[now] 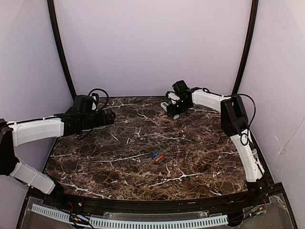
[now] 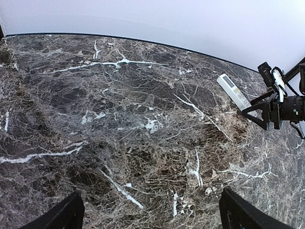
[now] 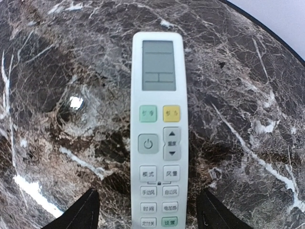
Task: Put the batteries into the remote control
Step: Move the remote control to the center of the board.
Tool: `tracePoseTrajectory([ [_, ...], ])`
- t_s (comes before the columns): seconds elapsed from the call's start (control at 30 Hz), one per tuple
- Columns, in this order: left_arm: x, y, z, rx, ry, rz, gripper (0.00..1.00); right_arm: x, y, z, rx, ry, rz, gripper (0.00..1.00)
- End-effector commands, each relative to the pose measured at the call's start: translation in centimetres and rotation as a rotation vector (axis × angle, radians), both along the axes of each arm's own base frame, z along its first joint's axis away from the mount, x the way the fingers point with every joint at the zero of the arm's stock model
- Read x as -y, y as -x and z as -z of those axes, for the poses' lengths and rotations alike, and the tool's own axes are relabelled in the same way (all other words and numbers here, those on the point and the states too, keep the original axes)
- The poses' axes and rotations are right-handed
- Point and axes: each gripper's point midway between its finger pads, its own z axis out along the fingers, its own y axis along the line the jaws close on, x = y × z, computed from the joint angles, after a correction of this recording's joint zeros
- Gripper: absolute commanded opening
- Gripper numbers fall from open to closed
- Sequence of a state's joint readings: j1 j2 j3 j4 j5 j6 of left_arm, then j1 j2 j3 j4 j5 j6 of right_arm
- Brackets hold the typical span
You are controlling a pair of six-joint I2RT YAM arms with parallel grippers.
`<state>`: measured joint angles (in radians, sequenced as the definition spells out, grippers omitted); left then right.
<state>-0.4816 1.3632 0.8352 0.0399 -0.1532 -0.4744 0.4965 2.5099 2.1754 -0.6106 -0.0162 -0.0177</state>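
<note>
Slim white plastic remote control lies face up at frame centre on glossy veined marble table. Right gripper straddles its lower end, fingers spread, clear of its edges. Left gripper spread wide. Cylindrical batteries, blue and orange, lie side by side mid-table.

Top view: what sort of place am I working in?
Probably a lab test booth, not a home: plain white walls on three sides, a marble-pattern table, and a left arm and right arm bolted at its near edge.
</note>
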Motion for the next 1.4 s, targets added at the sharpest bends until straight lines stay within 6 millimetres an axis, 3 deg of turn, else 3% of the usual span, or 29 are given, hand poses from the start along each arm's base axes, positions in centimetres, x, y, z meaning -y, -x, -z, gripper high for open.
tracePoseTrajectory([
  [0.0, -1.0, 0.8, -0.2, 0.01, -0.047, -0.015, 1.0, 0.5, -1.6, 0.1, 0.027, 0.024, 0.022, 0.67],
  [0.17, -2.0, 1.3, -0.4, 0.002, -0.093, -0.036, 1.0, 0.7, -2.4, 1.3, 0.029, 0.012, 0.028, 0.58],
  [0.3, -2.6, 1.8, -0.9, 0.025, -0.091, -0.047, 1.0, 0.8, -2.5, 1.2, 0.03, 0.005, 0.032, 0.45],
  [0.43, -2.8, 2.1, -1.4, 0.046, -0.096, -0.046, 1.0, 0.5, -1.5, 0.0, 0.011, -0.024, 0.012, 0.3],
  [0.57, -3.0, 2.1, -1.4, 0.046, -0.114, -0.046, 1.0, 1.3, 0.9, -1.5, -0.022, -0.031, 0.011, 0.23],
  [0.73, -2.4, 1.9, -0.8, 0.035, -0.099, -0.027, 1.0, 3.0, 7.3, -0.5, -0.127, 0.013, -0.01, 0.24],
  [0.87, -2.0, 1.8, -0.5, 0.031, -0.089, -0.015, 1.0, 4.1, 13.8, 1.0, -0.202, 0.055, -0.012, 0.23],
  [1.03, -2.0, 1.8, -0.3, 0.03, -0.094, -0.011, 1.0, 4.6, 20.4, 0.5, -0.218, 0.081, -0.02, 0.23],
  [1.37, -0.4, 1.1, -1.1, 0.05, -0.035, 0.037, 1.0, 4.5, 30.6, 0.0, -0.257, 0.117, -0.043, 0.24],
])
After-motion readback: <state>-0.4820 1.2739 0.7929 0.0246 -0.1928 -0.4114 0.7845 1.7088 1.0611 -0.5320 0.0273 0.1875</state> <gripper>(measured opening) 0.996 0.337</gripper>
